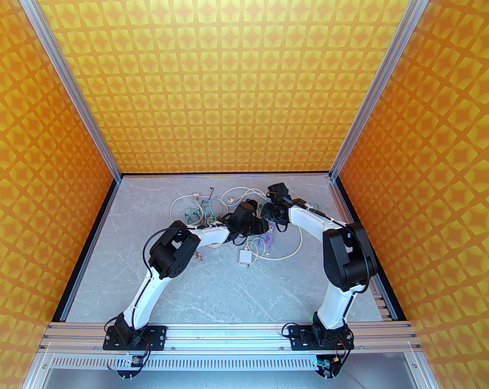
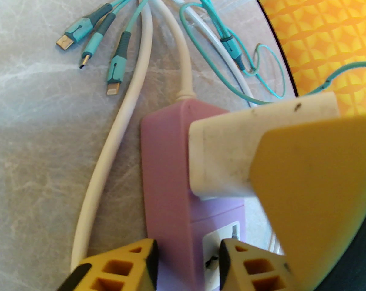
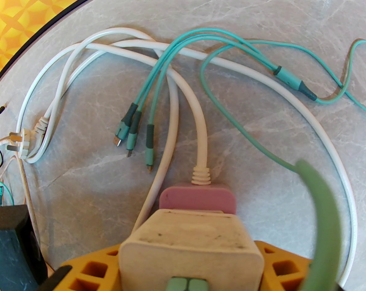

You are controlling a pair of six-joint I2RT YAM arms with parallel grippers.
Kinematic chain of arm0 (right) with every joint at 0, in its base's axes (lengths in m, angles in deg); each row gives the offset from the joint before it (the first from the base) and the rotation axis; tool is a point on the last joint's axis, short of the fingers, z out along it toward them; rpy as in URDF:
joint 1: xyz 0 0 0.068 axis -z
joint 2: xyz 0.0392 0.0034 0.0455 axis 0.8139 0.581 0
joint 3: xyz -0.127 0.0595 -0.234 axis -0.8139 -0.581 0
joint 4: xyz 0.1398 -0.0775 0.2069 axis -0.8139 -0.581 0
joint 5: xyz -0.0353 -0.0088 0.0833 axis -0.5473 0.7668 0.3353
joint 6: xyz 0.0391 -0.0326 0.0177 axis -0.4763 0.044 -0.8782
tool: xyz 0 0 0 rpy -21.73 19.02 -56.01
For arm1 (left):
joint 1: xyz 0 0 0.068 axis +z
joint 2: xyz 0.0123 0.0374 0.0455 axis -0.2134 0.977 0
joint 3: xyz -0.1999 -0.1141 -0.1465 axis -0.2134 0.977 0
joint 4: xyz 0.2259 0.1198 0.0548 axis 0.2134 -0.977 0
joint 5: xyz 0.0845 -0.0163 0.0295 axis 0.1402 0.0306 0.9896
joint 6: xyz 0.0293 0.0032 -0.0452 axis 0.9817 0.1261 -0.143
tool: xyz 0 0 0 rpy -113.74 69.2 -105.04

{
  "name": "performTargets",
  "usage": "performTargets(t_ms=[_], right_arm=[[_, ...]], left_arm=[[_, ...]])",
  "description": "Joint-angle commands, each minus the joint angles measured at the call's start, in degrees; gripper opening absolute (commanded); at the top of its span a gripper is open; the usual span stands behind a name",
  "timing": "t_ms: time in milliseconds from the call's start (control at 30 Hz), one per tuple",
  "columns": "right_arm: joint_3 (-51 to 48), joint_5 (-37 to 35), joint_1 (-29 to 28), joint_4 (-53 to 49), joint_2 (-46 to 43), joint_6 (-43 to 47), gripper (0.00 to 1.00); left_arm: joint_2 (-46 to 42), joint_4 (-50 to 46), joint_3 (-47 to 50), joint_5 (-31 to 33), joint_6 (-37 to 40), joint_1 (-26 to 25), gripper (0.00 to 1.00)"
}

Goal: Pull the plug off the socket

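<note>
White plastic plug (image 3: 190, 241), rigid, smooth, light, seated in lilac socket (image 2: 167, 168) lying on desk (image 3: 261, 17). Hold: right gripper (image 3: 189, 253) clamped across plug's flat sides. Brace: left gripper (image 2: 187, 253) straddles socket, closure not discernible. Socket probably light; likely lifts unless pinned.

A grey marble-patterned tabletop (image 1: 228, 294) sits inside orange walls printed with yellow stars (image 1: 244, 75). A thin teal charging cable with three dark-collared connector heads (image 2: 95, 39) fans out at ten o'clock in the left wrist view, and its teal splitter sleeve (image 3: 290, 80) lies at two o'clock in the right wrist view. A small white square charger block (image 1: 244, 256) lies near the table's middle
</note>
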Motion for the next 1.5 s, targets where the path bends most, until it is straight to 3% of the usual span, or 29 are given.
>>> performTargets(t_ms=[0, 300, 600, 1067, 1200, 1467], right_arm=[[3.6, 1.4, -0.7, 0.8, 1.2, -0.5, 0.37], [5.1, 5.5, 1.3, 0.2, 0.9, -1.6, 0.35], [11.3, 2.6, -1.5, -4.7, 4.8, -0.8, 0.35], [7.2, -3.3, -1.9, -3.4, -2.0, 0.1, 0.35], [5.8, -1.1, -2.7, -1.4, -1.8, -1.4, 0.36], [9.4, -4.4, -2.3, -4.7, -0.7, 0.7, 0.37]], left_arm=[[5.8, -11.7, -0.9, 1.2, 0.3, -2.6, 0.35], [6.8, -12.8, -1.6, 1.8, 0.8, -2.7, 0.33], [7.5, -14.7, -3.4, 1.9, 2.0, -3.1, 0.32], [8.2, -15.8, -4.4, 2.0, 1.8, -3.1, 0.31], [8.2, -15.9, -4.5, 2.0, 1.9, -3.1, 0.31], [7.7, -16.2, -4.3, 2.1, 2.2, -3.1, 0.31]])
